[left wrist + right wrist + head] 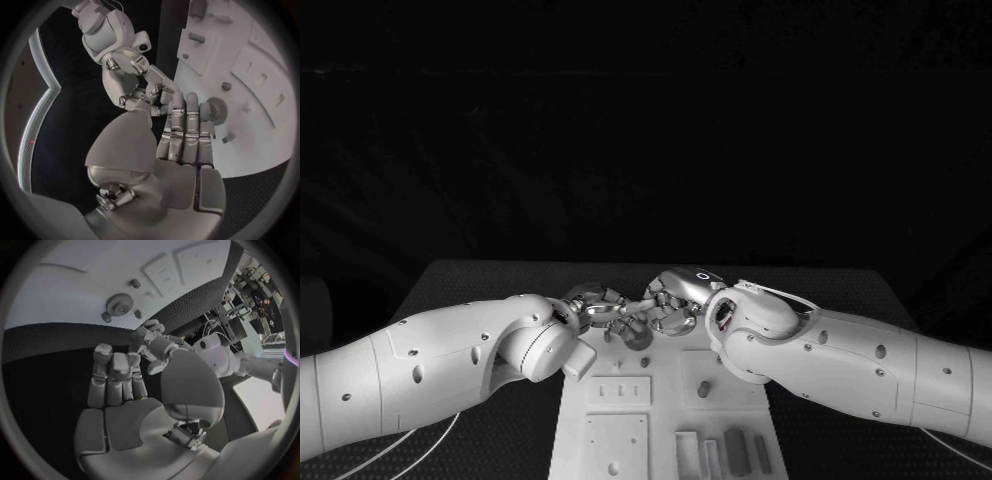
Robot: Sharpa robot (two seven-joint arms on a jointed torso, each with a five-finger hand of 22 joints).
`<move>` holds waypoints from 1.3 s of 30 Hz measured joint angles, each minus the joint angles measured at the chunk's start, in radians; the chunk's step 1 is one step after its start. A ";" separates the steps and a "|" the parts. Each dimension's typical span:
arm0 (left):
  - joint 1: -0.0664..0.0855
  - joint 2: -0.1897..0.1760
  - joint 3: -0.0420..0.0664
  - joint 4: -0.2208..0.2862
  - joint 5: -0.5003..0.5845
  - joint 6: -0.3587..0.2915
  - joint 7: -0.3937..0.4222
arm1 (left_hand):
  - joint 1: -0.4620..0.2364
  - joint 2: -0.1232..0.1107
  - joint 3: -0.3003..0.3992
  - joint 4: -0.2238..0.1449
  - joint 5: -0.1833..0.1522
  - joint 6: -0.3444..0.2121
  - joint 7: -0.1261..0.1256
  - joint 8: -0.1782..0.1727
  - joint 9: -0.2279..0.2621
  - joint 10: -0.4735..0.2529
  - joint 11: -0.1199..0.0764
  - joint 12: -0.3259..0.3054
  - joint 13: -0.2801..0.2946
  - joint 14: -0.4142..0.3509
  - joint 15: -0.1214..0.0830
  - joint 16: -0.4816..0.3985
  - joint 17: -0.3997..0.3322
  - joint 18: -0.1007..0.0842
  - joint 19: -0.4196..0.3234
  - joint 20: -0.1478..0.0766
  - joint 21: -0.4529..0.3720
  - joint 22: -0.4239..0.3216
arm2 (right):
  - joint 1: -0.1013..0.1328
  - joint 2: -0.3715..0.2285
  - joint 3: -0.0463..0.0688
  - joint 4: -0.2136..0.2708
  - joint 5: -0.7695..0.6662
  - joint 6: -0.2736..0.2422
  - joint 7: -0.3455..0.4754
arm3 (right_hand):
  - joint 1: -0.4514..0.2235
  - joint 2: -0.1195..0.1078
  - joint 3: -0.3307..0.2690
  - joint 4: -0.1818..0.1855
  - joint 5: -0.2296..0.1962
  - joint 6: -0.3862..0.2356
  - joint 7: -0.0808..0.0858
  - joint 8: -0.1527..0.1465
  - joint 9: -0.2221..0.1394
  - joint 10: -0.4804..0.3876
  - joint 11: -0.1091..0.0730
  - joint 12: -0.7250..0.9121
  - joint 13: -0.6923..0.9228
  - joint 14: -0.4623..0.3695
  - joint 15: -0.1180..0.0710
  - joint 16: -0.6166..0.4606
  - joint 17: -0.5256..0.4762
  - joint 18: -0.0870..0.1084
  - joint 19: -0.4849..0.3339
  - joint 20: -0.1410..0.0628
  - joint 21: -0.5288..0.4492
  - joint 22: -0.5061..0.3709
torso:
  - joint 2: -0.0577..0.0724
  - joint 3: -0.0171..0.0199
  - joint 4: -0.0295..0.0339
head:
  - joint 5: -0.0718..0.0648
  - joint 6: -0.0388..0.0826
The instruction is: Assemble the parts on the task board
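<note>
From my head, I look down on the task board, a white plate running from the near edge up the middle of the black table. My left hand and my right hand meet over its far end, fingertips close together, too tangled there for me to tell whether they touch. Grey parts lie in slots at the near right of the board, and a small peg sits near its middle.

From my left wrist, my left hand has its fingers straight and pressed side by side, holding nothing, their tips just beside a gear seated on the task board. My right hand hangs just beyond, fingers curled, and I cannot tell if it holds anything.

From my right wrist, my right hand has its fingers bent together over dark table, nothing visible in them. The gear sits on the task board with small pegs beside it, and my left hand reaches in near the board's edge.
</note>
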 measured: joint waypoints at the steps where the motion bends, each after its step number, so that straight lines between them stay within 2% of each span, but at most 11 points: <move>1: 0.000 0.000 0.000 0.000 0.000 0.000 -0.002 | 0.004 0.004 0.004 -0.001 0.000 0.003 -0.003 0.000 0.000 0.000 0.000 0.000 0.001 0.000 0.000 0.000 0.000 0.000 0.000 0.000 0.000 0.000 | 0.000 0.000 0.000 0.001 0.000 0.000 -0.001 | 0.000 0.000 0.000 0.000 0.000 0.000 0.000 0.000 0.000 0.000 0.000 0.000 0.000 0.000 0.000 0.000 0.000 0.000 0.002 0.000 0.000 0.000 | 0.000 0.0002 0.0000 | 0.000 0.000; 7: 0.000 0.000 0.000 0.000 -0.002 0.000 -0.011 | 0.018 0.008 0.004 -0.001 0.000 0.019 -0.009 0.005 0.002 0.007 -0.007 0.005 0.007 0.000 0.000 0.008 0.003 0.000 -0.004 -0.004 0.004 -0.001 | -0.001 0.001 0.000 0.002 -0.002 0.000 -0.004 | -0.002 -0.003 0.003 -0.003 0.000 0.002 -0.002 0.000 0.000 0.000 0.000 0.000 0.000 0.000 0.000 0.000 0.000 -0.001 0.003 0.000 0.000 0.000 | 0.000 0.0008 -0.0001 | 0.001 -0.003; 10: 0.000 0.001 0.000 -0.001 -0.003 0.000 -0.016 | 0.018 0.008 0.004 -0.001 0.000 0.029 -0.011 0.009 0.003 0.018 -0.011 0.006 0.010 0.007 -0.007 0.016 0.006 0.000 -0.004 -0.004 0.011 -0.002 | -0.001 0.002 0.000 0.004 -0.003 -0.001 -0.006 | -0.002 -0.003 0.003 -0.002 0.000 0.003 -0.003 0.000 0.000 0.004 -0.004 0.000 0.000 0.000 0.000 0.000 0.000 -0.001 0.003 0.000 0.000 0.000 | 0.000 0.0012 -0.0001 | 0.001 -0.004; 39: -0.001 0.009 -0.003 -0.005 -0.009 -0.002 -0.059 | 0.021 0.012 0.004 -0.001 0.001 0.041 -0.016 0.016 0.005 0.023 -0.012 0.012 0.018 0.011 -0.011 0.024 0.009 0.000 -0.007 -0.007 0.011 -0.005 | -0.004 0.011 0.001 0.017 -0.025 -0.003 -0.036 | -0.002 -0.005 0.014 -0.003 0.000 0.003 -0.003 0.000 0.000 0.003 -0.004 0.000 0.000 0.000 0.000 0.000 0.001 -0.008 0.002 0.001 0.000 0.000 | 0.000 0.0001 0.0002 | 0.001 -0.010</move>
